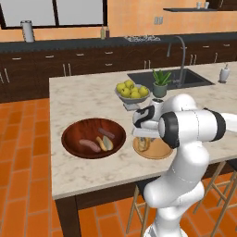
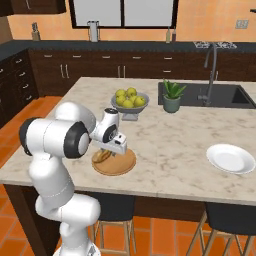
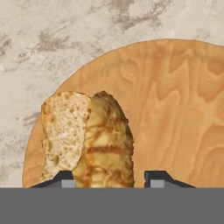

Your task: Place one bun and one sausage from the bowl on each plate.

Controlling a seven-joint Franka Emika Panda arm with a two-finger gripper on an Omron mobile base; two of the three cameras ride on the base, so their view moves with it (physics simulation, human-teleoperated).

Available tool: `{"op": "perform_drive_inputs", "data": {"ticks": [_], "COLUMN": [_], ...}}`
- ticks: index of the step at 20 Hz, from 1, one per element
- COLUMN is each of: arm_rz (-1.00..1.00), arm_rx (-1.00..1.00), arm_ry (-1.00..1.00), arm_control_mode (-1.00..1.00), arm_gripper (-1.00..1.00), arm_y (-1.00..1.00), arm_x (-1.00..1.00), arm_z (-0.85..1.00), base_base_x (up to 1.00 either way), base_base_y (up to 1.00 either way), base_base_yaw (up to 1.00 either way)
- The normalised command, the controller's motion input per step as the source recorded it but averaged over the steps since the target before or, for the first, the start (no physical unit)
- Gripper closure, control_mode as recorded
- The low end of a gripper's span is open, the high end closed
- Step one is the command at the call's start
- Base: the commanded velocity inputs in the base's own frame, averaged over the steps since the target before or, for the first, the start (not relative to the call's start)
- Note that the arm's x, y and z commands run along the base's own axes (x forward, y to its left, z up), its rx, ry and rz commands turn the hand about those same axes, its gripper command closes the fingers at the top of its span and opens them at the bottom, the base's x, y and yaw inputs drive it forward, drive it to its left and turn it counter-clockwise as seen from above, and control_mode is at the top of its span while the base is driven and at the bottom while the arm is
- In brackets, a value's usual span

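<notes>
My gripper (image 1: 142, 137) (image 2: 111, 150) (image 3: 109, 179) hovers low over the left part of the tan wooden plate (image 1: 159, 150) (image 2: 122, 165) (image 3: 175, 109). It is open, and a browned bun (image 1: 142, 145) (image 2: 102, 156) (image 3: 103, 140) lies on the plate between its fingers. There is a small gap between the bun and one fingertip (image 3: 153, 177). To the left, the dark wooden bowl (image 1: 69, 132) holds a sausage (image 1: 89, 145) and another bun (image 1: 105, 142). The glossy white plate (image 2: 231, 158) sits bare, far to the right on the counter.
A grey footed bowl of apples (image 1: 132, 92) (image 2: 130, 101) stands just behind the tan plate. A potted plant (image 1: 161, 83) (image 2: 172, 96), the sink (image 1: 169, 78) (image 2: 220, 95) and its faucet (image 2: 210, 70) lie further back right. Stools (image 2: 227, 220) stand under the counter's front edge.
</notes>
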Motion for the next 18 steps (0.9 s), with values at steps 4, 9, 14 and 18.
{"op": "perform_drive_inputs", "data": {"ticks": [4,9,14,18], "arm_rz": [0.0,0.0,0.0,0.0], "arm_rx": [0.0,0.0,0.0,0.0], "arm_ry": [-0.06,-0.19,-0.37,-0.33], "arm_control_mode": [-1.0,-1.0,-1.0,-1.0], "arm_gripper": [-1.0,-1.0,-1.0,-1.0], "arm_y": [0.0,-0.03,-0.15,-0.01], "arm_x": [-0.23,-0.25,-0.1,0.0], "arm_z": [0.0,0.0,0.01,-0.43], "base_base_x": [0.0,0.0,0.0,0.0], "base_base_y": [0.0,0.0,0.0,0.0], "base_base_yaw": [0.0,0.0,0.0,0.0]}}
